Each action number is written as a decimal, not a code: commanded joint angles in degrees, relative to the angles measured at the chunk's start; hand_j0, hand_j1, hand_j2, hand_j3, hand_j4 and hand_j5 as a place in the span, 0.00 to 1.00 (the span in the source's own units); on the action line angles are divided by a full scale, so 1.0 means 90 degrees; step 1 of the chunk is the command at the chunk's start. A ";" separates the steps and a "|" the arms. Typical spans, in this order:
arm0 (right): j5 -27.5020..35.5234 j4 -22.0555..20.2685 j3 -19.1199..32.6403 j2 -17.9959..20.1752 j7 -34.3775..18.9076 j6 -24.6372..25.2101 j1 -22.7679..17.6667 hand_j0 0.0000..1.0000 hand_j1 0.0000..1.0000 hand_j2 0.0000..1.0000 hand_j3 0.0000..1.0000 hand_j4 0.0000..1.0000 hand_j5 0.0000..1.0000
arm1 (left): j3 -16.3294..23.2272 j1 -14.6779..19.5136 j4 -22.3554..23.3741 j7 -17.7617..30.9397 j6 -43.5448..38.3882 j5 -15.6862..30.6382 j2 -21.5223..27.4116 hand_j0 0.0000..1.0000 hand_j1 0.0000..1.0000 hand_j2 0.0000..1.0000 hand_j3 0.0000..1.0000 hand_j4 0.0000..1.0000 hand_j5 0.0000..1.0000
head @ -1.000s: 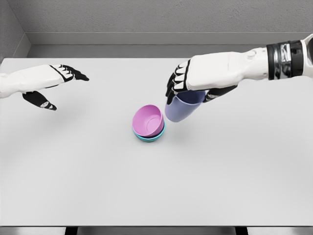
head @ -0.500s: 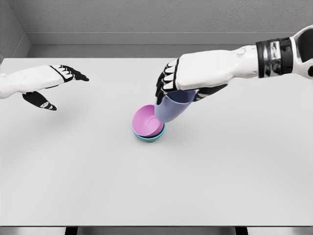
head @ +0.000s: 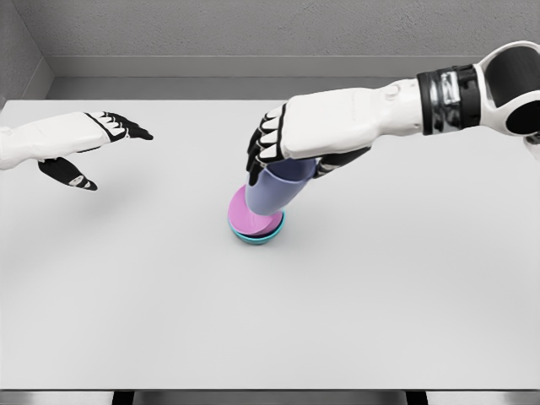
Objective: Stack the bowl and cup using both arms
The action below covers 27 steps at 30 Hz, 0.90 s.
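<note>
A pink bowl (head: 251, 221) sits nested in a teal bowl (head: 257, 238) near the middle of the white table (head: 270, 304). A lavender cup (head: 274, 192) hangs tilted directly over the pink bowl, its base covering much of the bowl's opening. My right hand (head: 283, 152) is shut on the cup from above, fingers draped over its rim. Whether the cup touches the bowl is unclear. Far to the left, my left hand (head: 101, 143) hovers above the table, fingers spread, holding nothing.
A grey wall and ledge run along the table's far edge (head: 253, 89). The table's front edge (head: 270, 390) lies at the bottom of the view.
My right hand has carried the lavender cup leftward, from beside the bowls to directly over the pink bowl. The left arm has not moved.
</note>
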State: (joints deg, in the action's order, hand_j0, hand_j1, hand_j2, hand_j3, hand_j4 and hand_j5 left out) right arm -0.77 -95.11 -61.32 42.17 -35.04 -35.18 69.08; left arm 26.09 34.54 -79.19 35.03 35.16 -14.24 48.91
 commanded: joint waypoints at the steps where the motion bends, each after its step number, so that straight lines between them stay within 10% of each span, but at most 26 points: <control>1: 0.0037 0.0021 -0.0003 -0.0046 0.0004 0.0020 0.0000 0.72 0.72 0.72 0.72 0.72 0.72 | 0.0001 0.0000 0.0000 -0.0003 -0.0017 0.0040 0.0005 1.00 1.00 1.00 1.00 1.00 1.00; 27: -0.0041 0.0519 -0.0208 -0.0652 0.0004 0.0080 0.0059 0.72 0.72 0.72 0.72 0.72 0.72 | 0.0001 0.0000 0.0000 -0.0003 -0.0017 0.0040 0.0014 1.00 1.00 1.00 1.00 1.00 1.00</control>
State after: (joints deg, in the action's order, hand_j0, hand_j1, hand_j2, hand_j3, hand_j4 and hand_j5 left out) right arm -1.41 -90.56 -63.12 36.77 -35.03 -34.88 69.61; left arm 26.11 34.54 -79.19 35.03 35.16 -14.20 49.03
